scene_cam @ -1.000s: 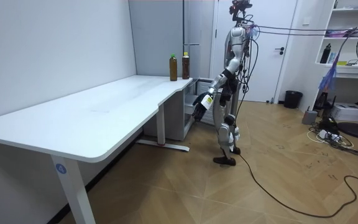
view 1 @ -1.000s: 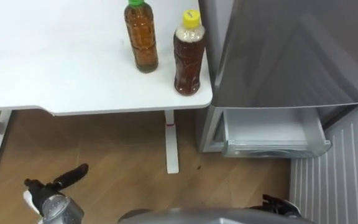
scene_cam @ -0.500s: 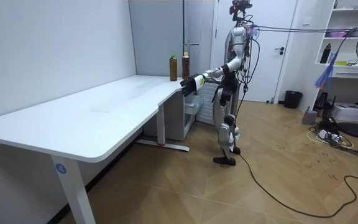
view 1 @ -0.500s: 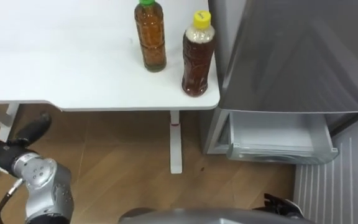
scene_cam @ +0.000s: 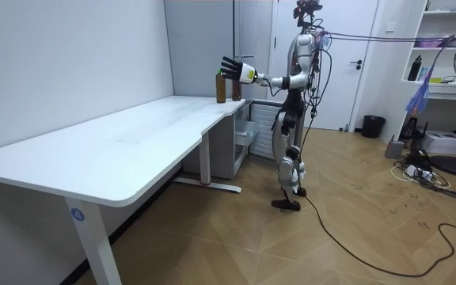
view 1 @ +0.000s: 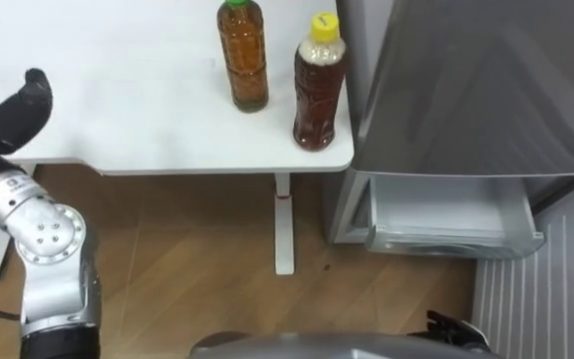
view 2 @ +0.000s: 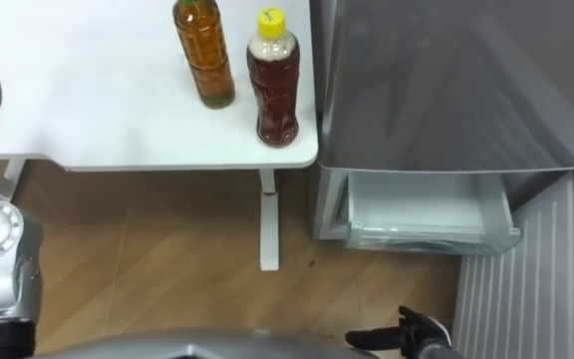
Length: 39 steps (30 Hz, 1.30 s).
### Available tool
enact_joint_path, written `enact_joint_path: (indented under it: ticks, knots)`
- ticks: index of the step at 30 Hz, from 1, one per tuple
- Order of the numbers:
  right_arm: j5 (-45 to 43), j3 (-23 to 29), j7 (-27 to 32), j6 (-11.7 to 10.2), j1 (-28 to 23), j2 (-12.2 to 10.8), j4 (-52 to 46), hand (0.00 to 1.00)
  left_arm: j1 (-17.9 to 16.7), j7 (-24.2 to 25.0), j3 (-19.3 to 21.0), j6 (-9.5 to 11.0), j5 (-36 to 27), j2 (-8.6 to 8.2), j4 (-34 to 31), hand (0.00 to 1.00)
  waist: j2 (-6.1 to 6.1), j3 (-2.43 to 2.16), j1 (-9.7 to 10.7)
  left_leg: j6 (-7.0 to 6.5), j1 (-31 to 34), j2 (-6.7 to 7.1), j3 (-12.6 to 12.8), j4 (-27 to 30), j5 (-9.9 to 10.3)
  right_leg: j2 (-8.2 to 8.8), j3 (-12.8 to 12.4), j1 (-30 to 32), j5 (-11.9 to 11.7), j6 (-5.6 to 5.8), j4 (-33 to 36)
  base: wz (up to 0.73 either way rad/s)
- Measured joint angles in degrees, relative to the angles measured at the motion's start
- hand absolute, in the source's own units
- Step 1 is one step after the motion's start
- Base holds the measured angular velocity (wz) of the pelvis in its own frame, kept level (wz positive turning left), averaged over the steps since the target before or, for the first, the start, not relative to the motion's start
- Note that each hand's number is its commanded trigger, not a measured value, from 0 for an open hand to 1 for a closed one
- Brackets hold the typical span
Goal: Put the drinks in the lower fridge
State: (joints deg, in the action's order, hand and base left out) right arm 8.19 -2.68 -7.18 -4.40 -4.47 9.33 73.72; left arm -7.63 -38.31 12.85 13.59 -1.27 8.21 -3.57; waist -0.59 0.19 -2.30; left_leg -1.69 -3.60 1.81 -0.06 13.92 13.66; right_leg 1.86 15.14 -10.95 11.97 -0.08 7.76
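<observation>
Up from below, left hand [view 1: 18, 105] now hovers open and empty at upper left. Top centre, green-cap bottle [view 1: 243, 55] and yellow-cap bottle [view 1: 317, 85] stand untouched on table [view 1: 118, 125]. At right, drawer [view 1: 446, 214] is open, with no drinks inside. Right hand [view 2: 407, 334], bottom right: open and empty.

The green-capped bottle [view 1: 243, 60] is amber, the yellow-capped bottle [view 1: 317, 90] brown, the table [view 1: 147, 120] white.

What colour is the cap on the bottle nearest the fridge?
Yellow cap; left eye view shows it best.

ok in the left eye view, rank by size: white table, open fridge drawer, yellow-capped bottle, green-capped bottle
1. white table
2. open fridge drawer
3. yellow-capped bottle and green-capped bottle: look alike, and the yellow-capped one stands nearer, so unranked
</observation>
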Motion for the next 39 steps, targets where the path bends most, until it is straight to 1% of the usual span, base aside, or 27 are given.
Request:
enact_joint_path:
  ticks: [2,4,5,7,11,12,13,14,15,17,19,22,24,26,29,31,33,34,39]
  knots:
    - [0.3,0.0,-0.5,-0.1,0.2,0.0,0.0,0.00,0.0,1.8,-1.0,0.0,0.0,0.00,-2.3,0.00,-0.02,-0.06,0.4,0.04,0.0,0.03,-0.1,-0.2,-0.1,0.03,0.3,0.0,0.0,0.00,0.0,0.08]
    - [0.1,0.0,-0.7,-0.6,0.1,0.0,0.0,0.00,0.0,4.9,-1.9,-0.3,0.0,0.00,-5.5,0.00,0.04,-0.09,0.7,0.10,0.0,-0.02,-0.2,-0.1,-0.2,0.01,0.7,0.1,0.0,0.00,0.0,0.00]
    - [0.1,0.1,-0.9,-0.7,0.1,0.0,0.0,0.00,0.0,5.8,-2.0,-0.3,0.0,0.01,-6.4,0.00,0.04,-0.09,0.8,0.12,0.0,-0.03,-0.2,-0.1,-0.2,0.00,0.7,0.1,0.0,0.00,-0.1,0.00]
    - [0.0,0.1,-1.3,-1.1,0.0,0.2,0.0,0.00,0.6,9.1,-2.2,-0.3,-0.2,0.01,-9.2,0.00,0.09,-0.11,1.2,0.13,0.0,-0.04,-0.1,0.0,-0.2,0.01,0.7,0.1,0.0,0.00,-0.1,0.00]
    - [-0.5,0.2,-1.7,-1.3,0.3,0.4,0.1,0.00,1.2,13.6,-4.0,-0.5,-0.5,0.21,-11.0,0.00,0.24,-0.11,2.2,0.03,-0.1,0.05,-0.2,0.0,-0.3,0.09,0.5,0.0,0.0,0.00,0.0,0.02]
    - [-1.1,0.2,-1.7,-1.3,0.4,0.5,0.1,0.00,1.5,15.2,-5.1,-0.8,-0.5,0.31,-11.1,0.00,0.31,-0.12,2.3,0.01,-0.1,0.10,-0.2,0.0,-0.3,0.12,0.5,0.0,0.0,0.00,0.0,0.00]
    - [-1.6,0.2,-1.7,-1.4,0.5,0.5,0.1,0.00,1.5,16.9,-5.9,-1.5,-1.4,0.35,-12.1,0.00,0.33,-0.11,2.6,-0.01,0.0,0.10,-0.2,-0.1,-0.3,0.12,0.4,-0.1,0.0,0.00,0.0,0.00]
    - [-1.8,0.3,-1.7,-1.5,0.6,0.5,0.1,0.00,1.5,17.6,-6.4,-1.9,-1.9,0.34,-12.9,0.00,0.33,-0.11,2.8,-0.01,0.0,0.10,-0.2,-0.1,-0.3,0.12,0.4,0.0,0.0,0.00,0.0,0.00]
    - [-2.0,0.5,-1.7,-1.6,1.0,0.5,0.2,0.00,1.5,19.0,-6.8,-2.2,-2.7,0.34,-14.2,0.00,0.39,-0.08,3.4,-0.02,0.0,0.09,-0.2,-0.1,-0.3,0.12,0.2,0.0,0.0,0.00,0.0,0.00]
    - [-2.1,0.6,-1.7,-1.8,1.1,0.5,0.4,0.00,1.8,20.9,-7.2,-2.3,-3.3,0.38,-16.0,0.00,0.56,-0.09,3.9,-0.01,-0.1,0.07,-0.2,-0.1,-0.3,0.09,-0.4,0.0,0.0,0.00,0.0,-0.06]
    - [-2.1,0.9,-1.8,-1.8,1.2,0.5,0.4,0.00,2.9,23.3,-7.5,-2.4,-3.9,0.39,-17.6,0.00,0.66,0.06,4.1,0.03,-0.1,0.02,-0.1,-0.2,-0.4,0.02,-0.9,0.1,0.0,0.00,-0.1,-0.09]
    - [-1.9,1.8,-2.4,-1.8,1.1,0.5,0.4,0.00,4.1,26.4,-7.5,-2.5,-4.7,0.39,-18.0,0.00,0.95,0.12,4.4,0.06,0.2,-0.03,-0.1,-0.3,-0.4,0.01,-0.9,0.3,0.0,0.00,-0.1,-0.02]
    - [-1.9,1.8,-2.4,-1.8,1.4,0.6,0.4,0.00,4.7,27.9,-7.5,-2.8,-4.9,0.39,-18.1,0.00,1.20,-0.03,4.9,0.06,1.0,-0.04,-0.1,-0.3,-0.4,0.01,-1.0,1.0,0.0,0.00,0.0,0.00]
    - [-2.1,1.8,-2.5,-1.8,1.7,0.7,0.6,0.00,5.5,29.4,-7.5,-3.3,-4.9,0.41,-18.2,0.00,1.25,-0.04,5.0,0.04,1.2,-0.03,0.0,-0.3,-0.6,0.05,-1.1,1.5,0.0,-0.01,0.1,0.00]
    - [-2.1,1.8,-3.0,-1.8,1.7,0.7,0.5,0.00,5.5,32.9,-7.6,-4.2,-5.7,0.40,-18.3,0.00,1.24,-0.04,5.4,0.03,1.1,-0.03,0.5,-0.3,-0.7,0.07,-1.3,1.6,0.0,-0.01,0.2,-0.05]
    - [-2.1,1.8,-3.1,-1.8,1.6,0.7,0.6,0.00,5.5,35.2,-8.2,-5.0,-6.0,0.40,-18.4,0.00,1.23,-0.04,5.3,0.03,1.0,-0.09,1.2,-0.3,-0.7,0.05,-2.2,1.7,0.0,-0.02,0.2,-0.12]
    - [-2.1,1.8,-3.5,-1.8,1.7,0.8,0.6,0.00,5.5,36.8,-8.9,-5.4,-6.0,0.35,-18.6,0.00,1.19,-0.01,5.4,0.03,0.9,-0.11,1.5,-0.3,-0.7,0.07,-2.5,1.8,0.0,-0.02,0.2,-0.10]
    - [-2.1,1.8,-3.5,-1.8,1.7,0.7,0.5,0.00,5.5,37.9,-9.2,-6.0,-6.2,0.36,-19.0,0.00,1.15,0.01,5.4,0.03,0.8,-0.11,1.4,-0.4,-0.7,0.07,-2.7,1.8,0.0,-0.02,0.2,-0.08]
    - [-2.1,1.8,-3.7,-1.8,1.8,0.9,0.6,0.00,5.6,41.7,-9.8,-7.0,-8.1,0.48,-20.5,0.00,1.27,0.01,5.8,0.02,0.6,-0.13,1.4,-0.4,-0.7,0.02,-3.2,1.7,0.0,-0.02,0.2,-0.03]
